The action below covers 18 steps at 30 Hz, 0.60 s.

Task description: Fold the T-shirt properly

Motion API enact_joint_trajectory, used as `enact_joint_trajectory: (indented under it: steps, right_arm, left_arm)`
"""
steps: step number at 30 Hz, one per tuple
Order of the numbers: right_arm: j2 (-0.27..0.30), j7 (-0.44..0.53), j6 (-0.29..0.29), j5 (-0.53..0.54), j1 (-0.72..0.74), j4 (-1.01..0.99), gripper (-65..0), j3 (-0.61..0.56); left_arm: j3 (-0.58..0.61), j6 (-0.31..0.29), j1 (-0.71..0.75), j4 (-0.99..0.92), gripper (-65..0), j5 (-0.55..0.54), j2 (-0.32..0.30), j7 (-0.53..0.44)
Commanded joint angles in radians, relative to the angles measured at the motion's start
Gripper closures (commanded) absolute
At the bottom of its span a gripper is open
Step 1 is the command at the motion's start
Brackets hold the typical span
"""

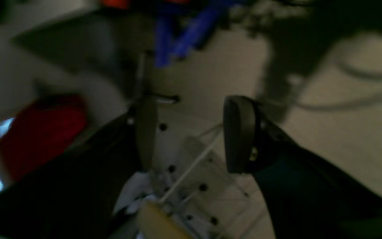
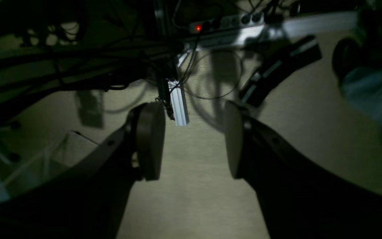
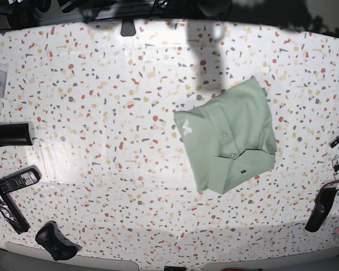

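Note:
The pale sage-green T-shirt [image 3: 237, 121] lies folded into a rough rectangle right of the table's middle, with collar and small buttons facing up, a white logo [image 3: 187, 126] at its left edge and a small dark tag [image 3: 244, 167] near its front. My left gripper [image 1: 192, 132] is open and empty, and its blurred, dark wrist view shows floor and clutter, not the table. My right gripper [image 2: 191, 141] is open and empty over beige floor and cables. Neither gripper shows in the base view, and the shirt shows in neither wrist view.
On the speckled table [image 3: 101, 113] a black cylinder [image 3: 10, 135], a remote [image 3: 17, 179] and a black strip [image 3: 4, 204] lie at the left edge. A black controller [image 3: 56, 241] sits at the front left. A dark object [image 3: 321, 209] lies at the front right.

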Motion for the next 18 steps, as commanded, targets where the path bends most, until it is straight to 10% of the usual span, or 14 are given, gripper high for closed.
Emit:
enact_joint_trajectory:
  steps: [1, 8, 18]
  right_arm:
    - [0.016, 0.010, 0.006, 0.010, -0.018, -0.019, -28.0, -0.005]
    - [0.102, 0.081, 0.006, -0.026, -0.014, -0.206, -28.0, -0.218]
    - [0.134, 0.203, 0.006, -0.277, 0.268, -0.538, -28.0, -0.601]
  left_arm:
    - [-0.010, -0.043, 0.018, -0.008, -29.1, -0.010, -0.008, -0.014]
    - [0.051, -0.461, 0.016, -0.114, -29.1, -0.199, -0.008, -0.081]
    - [0.331, -0.474, -0.293, -0.548, -29.0, -0.158, 0.066, -0.222]
